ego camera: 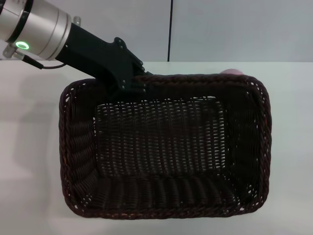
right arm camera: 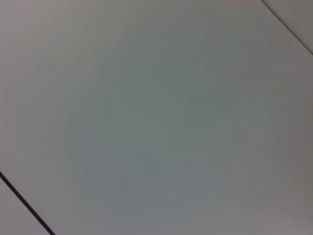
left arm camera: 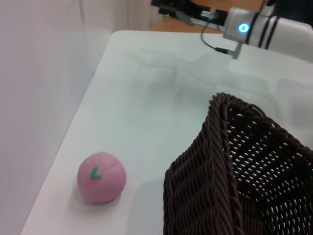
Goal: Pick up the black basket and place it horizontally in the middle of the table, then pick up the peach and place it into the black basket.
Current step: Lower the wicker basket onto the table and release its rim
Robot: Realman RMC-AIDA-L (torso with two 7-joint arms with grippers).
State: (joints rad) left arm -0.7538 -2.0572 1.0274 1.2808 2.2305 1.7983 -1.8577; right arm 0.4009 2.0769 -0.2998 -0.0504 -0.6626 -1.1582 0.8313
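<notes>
On the white table (ego camera: 29, 147) the basket (ego camera: 166, 147) fills most of the head view, long side running left to right, mouth open to the camera, and the dark weave of its floor is in plain sight with nothing lying in it. The left arm comes in from the upper left, silver sleeve with a green light, black wrist running down to the basket's far rim just left of its middle, and there is the left gripper (ego camera: 131, 84), clamped right on that braided rim, one finger outside, the rest lost behind the weave. Whether the basket is resting on the table or hanging just above it, I cannot tell. The peach (left arm camera: 101, 177) sits on the table just beyond the basket's far right corner, close to the table's far edge by the wall, green leaf mark up, only a pink sliver peeking over the rim from the head camera.
</notes>
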